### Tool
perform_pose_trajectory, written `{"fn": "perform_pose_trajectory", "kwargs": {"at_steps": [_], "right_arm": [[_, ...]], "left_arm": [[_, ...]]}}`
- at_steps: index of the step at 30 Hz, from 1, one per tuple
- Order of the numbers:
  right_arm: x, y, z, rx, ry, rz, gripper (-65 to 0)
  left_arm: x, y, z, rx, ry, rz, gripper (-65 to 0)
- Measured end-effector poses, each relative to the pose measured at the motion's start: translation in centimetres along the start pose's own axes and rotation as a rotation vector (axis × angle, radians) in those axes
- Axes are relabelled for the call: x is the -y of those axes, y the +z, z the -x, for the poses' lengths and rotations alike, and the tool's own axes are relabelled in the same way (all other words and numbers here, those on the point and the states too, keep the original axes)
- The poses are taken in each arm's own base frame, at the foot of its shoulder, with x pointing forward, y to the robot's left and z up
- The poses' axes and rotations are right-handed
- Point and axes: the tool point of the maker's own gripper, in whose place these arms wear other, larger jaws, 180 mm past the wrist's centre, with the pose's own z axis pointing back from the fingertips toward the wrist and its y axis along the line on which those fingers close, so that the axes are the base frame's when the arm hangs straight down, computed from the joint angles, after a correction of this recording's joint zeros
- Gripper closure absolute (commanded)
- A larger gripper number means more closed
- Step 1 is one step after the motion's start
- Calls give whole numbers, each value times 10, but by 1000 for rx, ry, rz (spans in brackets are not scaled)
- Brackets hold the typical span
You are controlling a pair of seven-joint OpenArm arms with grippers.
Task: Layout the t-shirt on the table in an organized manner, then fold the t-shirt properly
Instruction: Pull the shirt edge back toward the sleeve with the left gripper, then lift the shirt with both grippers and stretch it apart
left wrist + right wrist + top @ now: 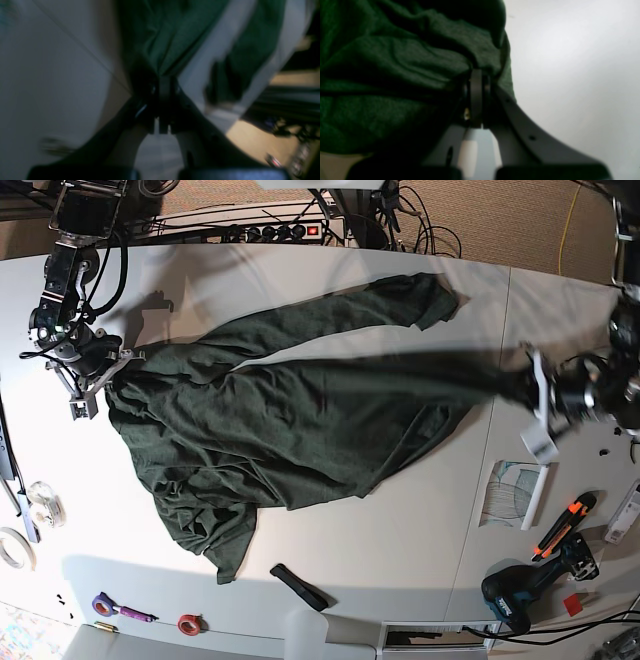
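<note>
**Green t-shirt held at both ends across the table**

At the left of the base view, the right gripper [108, 368] is pressed together on a bunched edge of the t-shirt [290, 415]; in the wrist view, cloth is seen pinched between its jaws. The shirt is spread over the middle of the table [400, 530], rumpled at its lower left and drawn into a narrow rope toward the right. There the left gripper [535, 390] is clamped on the other end. For a flat layout, both ends should be lowered evenly under gentle tension. No container is seen; a drill [520, 592] lies loose at lower right.
</note>
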Motion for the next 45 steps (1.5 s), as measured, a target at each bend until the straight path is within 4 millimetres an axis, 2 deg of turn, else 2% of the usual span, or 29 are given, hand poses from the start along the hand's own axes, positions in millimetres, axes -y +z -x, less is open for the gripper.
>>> {"fn": "perform_pose_trajectory", "kwargs": {"at_steps": [2,6,11,12,13,14,15,16,17,18,22,25,27,30,32,34,36,39,41,43,45], "right_arm": [[0,0,0,0,0,0,0],[0,0,0,-1,0,1,0],[0,0,0,0,0,1,0],[0,0,0,0,0,1,0],[0,0,0,0,0,1,0],[0,0,0,-1,0,1,-31],[0,0,1,-5,0,1,-109],[2,0,1,-10,-6,10,-190],[4,1,2,-21,-14,6,-249],[5,3,4,-41,-21,-5,-268],[8,10,4,-64,-39,-49,-269],[12,22,-1,-62,-41,-48,-269],[20,40,-23,27,-84,-41,-269],[29,78,-72,218,-100,-58,-268],[28,93,-81,270,-119,-83,-268],[27,97,-70,269,-183,-104,-268],[14,98,-54,263,-245,-173,-268],[-5,98,-28,254,-372,-251,-268],[-11,102,-10,260,-453,-278,-268],[-1,107,16,236,-529,-227,-268],[9,114,37,233,-599,-173,-268]], "left_arm": [[3,-1,7,-27,-6,10,0],[18,-13,43,-108,40,54,0],[25,-18,52,-99,61,75,0],[26,-18,52,-98,62,76,-52],[25,-18,51,-95,61,75,-149],[25,-18,49,-86,61,73,-240],[24,-19,45,-66,60,70,-308],[25,-19,41,-45,65,72,-339],[25,-21,37,-25,70,74,-342],[26,-22,33,-6,71,76,-341],[26,-24,22,37,65,79,-341],[22,-21,4,75,28,71,-341],[16,-15,-16,123,-3,55,-341],[5,-1,-40,171,-42,12,-339],[-7,17,-58,225,-58,-38,-339],[-26,45,-75,290,-63,-113,-339],[-44,78,-82,349,-56,-196,-339],[-64,115,-74,379,-27,-295,-339],[-71,127,-64,370,-5,-331,-339],[-73,132,-55,353,7,-348,-339],[-73,129,-43,319,18,-344,-339]]}}
